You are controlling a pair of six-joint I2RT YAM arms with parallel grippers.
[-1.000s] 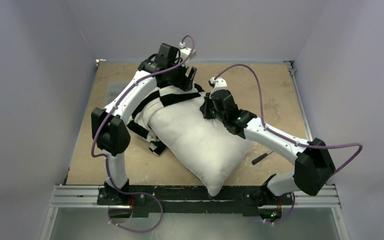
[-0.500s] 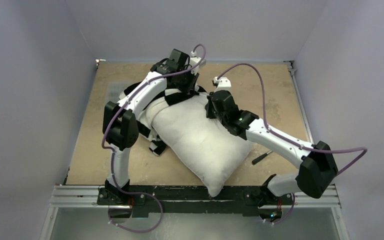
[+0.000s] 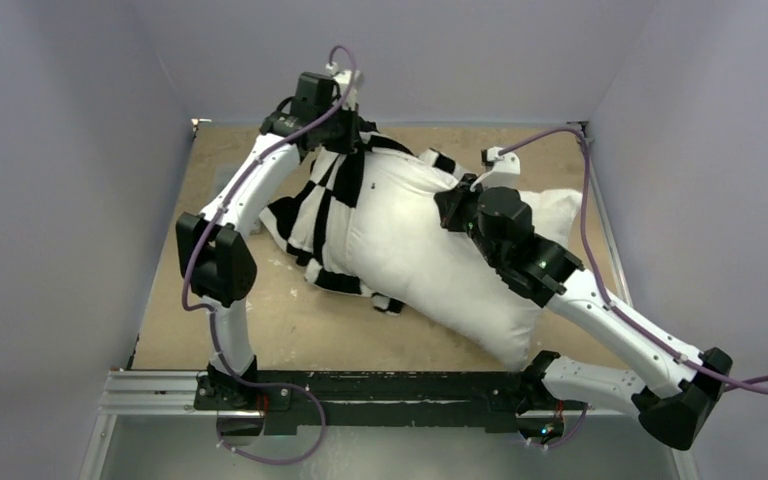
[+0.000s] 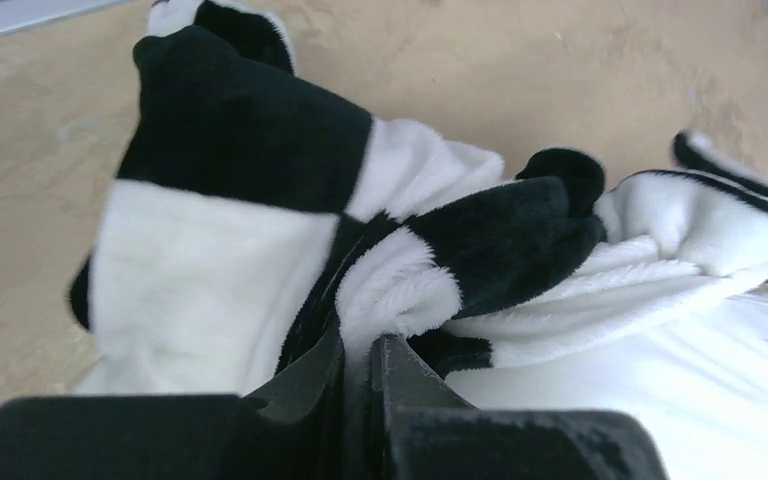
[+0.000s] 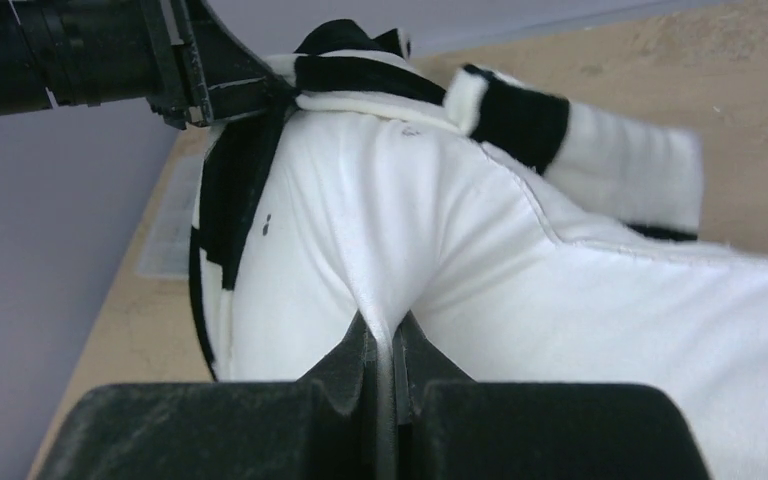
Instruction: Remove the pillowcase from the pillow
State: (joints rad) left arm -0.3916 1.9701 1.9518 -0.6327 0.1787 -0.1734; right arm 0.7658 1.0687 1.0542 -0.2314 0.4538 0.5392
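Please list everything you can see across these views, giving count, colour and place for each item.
pillowcase: one, black-and-white checked, bunched over the far-left end of the pillow
pillow: one, plain white, lying diagonally across the table, mostly bare
table: one, tan, under everything
rail: one, silver metal, along the table's near edge
walls: pale grey-lilac, on the left, far and right sides
cables: two, purple, one along each arm
left arm: one, white and black, reaching to the far edge
right arm: one, white and black, reaching across the pillow
left gripper: one, black, shut on the pillowcase
right gripper: one, black, shut on a pinch of the pillow
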